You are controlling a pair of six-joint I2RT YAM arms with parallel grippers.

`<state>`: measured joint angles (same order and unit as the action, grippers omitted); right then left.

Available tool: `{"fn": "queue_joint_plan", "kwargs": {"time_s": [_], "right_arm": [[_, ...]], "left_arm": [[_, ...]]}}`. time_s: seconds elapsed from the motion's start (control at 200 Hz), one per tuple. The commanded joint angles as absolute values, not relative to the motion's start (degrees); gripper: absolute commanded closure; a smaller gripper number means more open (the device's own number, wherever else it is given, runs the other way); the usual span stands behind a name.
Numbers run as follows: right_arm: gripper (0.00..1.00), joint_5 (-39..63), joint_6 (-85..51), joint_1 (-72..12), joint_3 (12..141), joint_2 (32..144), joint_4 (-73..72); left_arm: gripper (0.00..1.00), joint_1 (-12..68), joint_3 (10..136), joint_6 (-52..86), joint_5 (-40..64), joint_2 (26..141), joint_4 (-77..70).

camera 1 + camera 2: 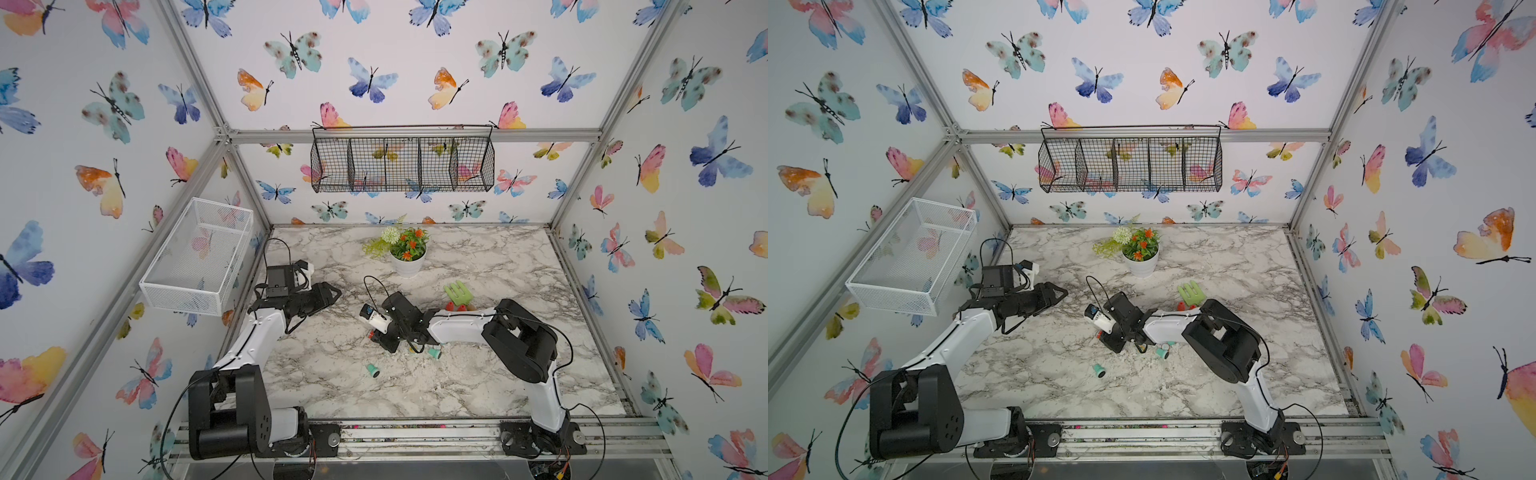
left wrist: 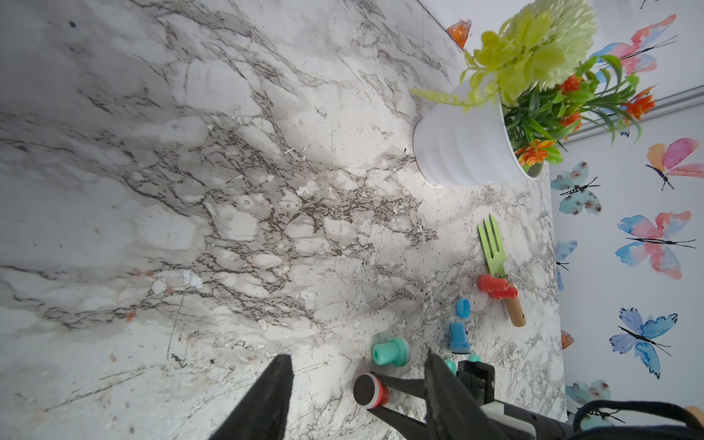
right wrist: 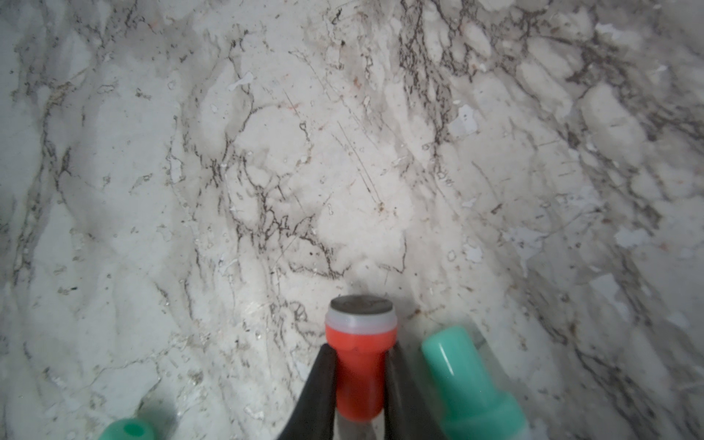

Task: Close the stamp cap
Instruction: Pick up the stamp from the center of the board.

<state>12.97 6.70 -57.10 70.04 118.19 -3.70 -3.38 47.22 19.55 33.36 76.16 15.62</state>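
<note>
My right gripper (image 3: 360,350) is shut on a red stamp (image 3: 360,331), low over the middle of the marble table (image 1: 478,374). The stamp's white ring and dark pad face are bare and point away from the wrist. The left wrist view shows the same red stamp (image 2: 381,392) end-on between the right gripper's thin fingers. In both top views it shows small and red (image 1: 370,333) (image 1: 1099,335). My left gripper (image 2: 357,356) (image 1: 336,293) hangs open and empty at the left. Two red pieces (image 2: 495,287) lie by a green fork; I cannot tell whether either is the cap.
Teal stamp pieces (image 1: 372,370) (image 1: 434,353) lie close to the right gripper; one (image 3: 457,373) is right beside its finger. A blue stamp (image 2: 457,337), a blue cap (image 2: 463,306) and the green fork (image 2: 491,247) lie further right. A potted plant (image 1: 408,266) stands at the back.
</note>
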Motion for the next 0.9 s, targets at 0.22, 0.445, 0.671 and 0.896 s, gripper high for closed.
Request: {"fn": "queue_joint_plan", "kwargs": {"time_s": [0.22,0.445,0.671,0.896], "right_arm": [[0.85,14.7,7.2,-57.5,65.5,109.5,-6.6],[0.9,8.4,12.9,-57.5,59.4,99.0,-6.2],[0.94,1.7,20.3,-57.5,50.6,85.1,-10.3],[0.96,-3.2,23.9,-57.5,44.3,73.0,-13.5]], "left_arm": [[0.42,-3.6,45.4,19.7,35.4,73.3,15.3],[0.42,0.8,46.3,22.5,38.0,69.7,16.9],[0.41,15.0,53.5,26.9,34.0,65.8,21.3],[0.37,26.6,61.4,30.7,32.3,66.2,23.1]]}}
